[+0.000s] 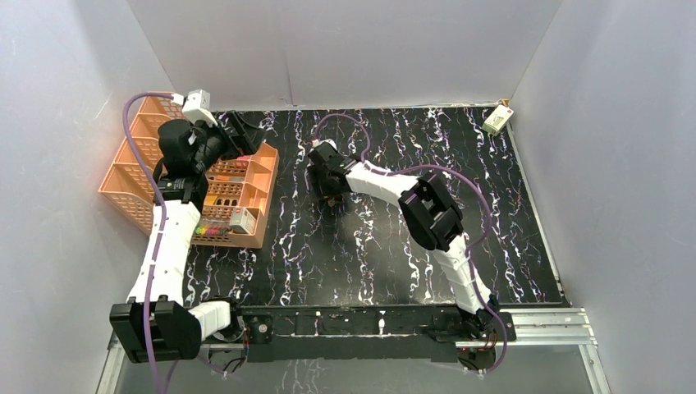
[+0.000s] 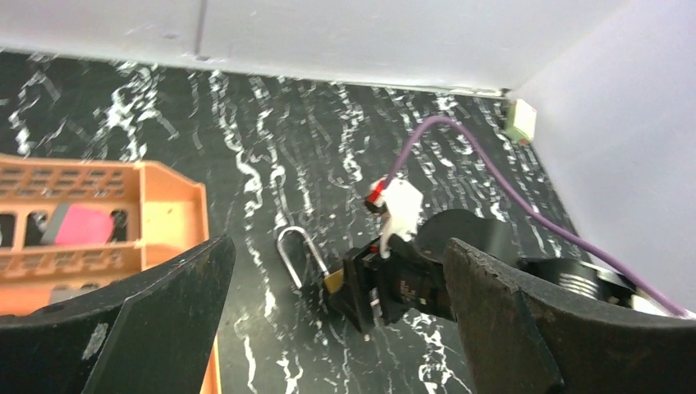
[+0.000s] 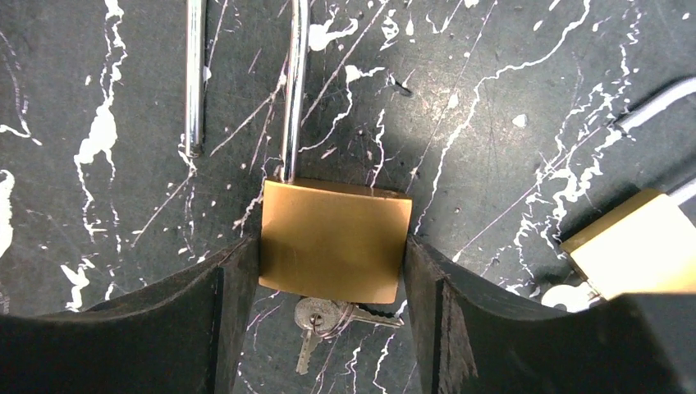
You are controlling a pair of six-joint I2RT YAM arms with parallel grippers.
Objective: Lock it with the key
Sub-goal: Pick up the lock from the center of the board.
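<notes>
Right wrist view: right gripper [image 3: 330, 246] fingers clamp the brass padlock [image 3: 336, 217] on the marbled table [image 3: 492, 98], shackle [image 3: 294, 90] open, keys [image 3: 316, 316] at its base, second padlock [image 3: 636, 246] nearby; left wrist view shows the left gripper [image 2: 338, 246] spread wide beside the orange basket [image 2: 168, 205].

An orange slotted basket [image 1: 115, 193] sits at the far left of the black, white-veined table [image 1: 369, 263], with a pink block [image 2: 82, 224] in one compartment. A small white-and-green box [image 1: 497, 120] lies in the far right corner.
</notes>
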